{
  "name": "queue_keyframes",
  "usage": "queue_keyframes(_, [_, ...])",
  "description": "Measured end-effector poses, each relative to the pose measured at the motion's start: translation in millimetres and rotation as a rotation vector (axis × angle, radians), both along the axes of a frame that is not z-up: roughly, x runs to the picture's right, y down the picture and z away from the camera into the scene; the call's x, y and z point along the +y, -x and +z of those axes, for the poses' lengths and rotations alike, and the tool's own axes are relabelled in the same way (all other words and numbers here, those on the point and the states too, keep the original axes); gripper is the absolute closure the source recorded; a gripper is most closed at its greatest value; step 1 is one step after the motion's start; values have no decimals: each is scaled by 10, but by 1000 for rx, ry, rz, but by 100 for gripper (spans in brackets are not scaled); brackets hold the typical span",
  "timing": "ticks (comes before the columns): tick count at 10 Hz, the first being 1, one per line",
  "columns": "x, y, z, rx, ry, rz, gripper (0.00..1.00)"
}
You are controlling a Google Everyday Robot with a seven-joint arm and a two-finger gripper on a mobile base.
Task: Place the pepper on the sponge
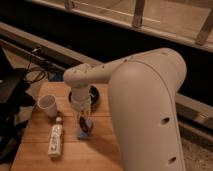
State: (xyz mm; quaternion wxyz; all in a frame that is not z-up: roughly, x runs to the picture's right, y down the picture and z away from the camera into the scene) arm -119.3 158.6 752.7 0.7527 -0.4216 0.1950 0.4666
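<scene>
A small light blue sponge (82, 134) lies on the wooden table (35, 150), partly covered by the gripper. A dark red-brown pepper (87, 124) is above the sponge, between the gripper's fingers. My gripper (83, 119) points straight down from the white arm (145, 100), directly above the sponge. The pepper is still held; whether its lower end rests on the sponge cannot be told.
A white cup (47, 104) stands at the table's left. A white bottle with a label (55, 139) lies on its side in front of it. A dark bowl (93, 95) sits behind the gripper. Dark equipment and cables are at the far left.
</scene>
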Motion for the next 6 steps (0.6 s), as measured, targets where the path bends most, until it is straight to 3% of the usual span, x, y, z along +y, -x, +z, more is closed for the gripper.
queue_keyframes(2, [47, -53, 162, -46, 24, 57, 95])
queue_keyframes(3, [60, -34, 197, -48, 24, 52, 91])
queue_keyframes(6, [143, -140, 336, -33, 44, 68, 60])
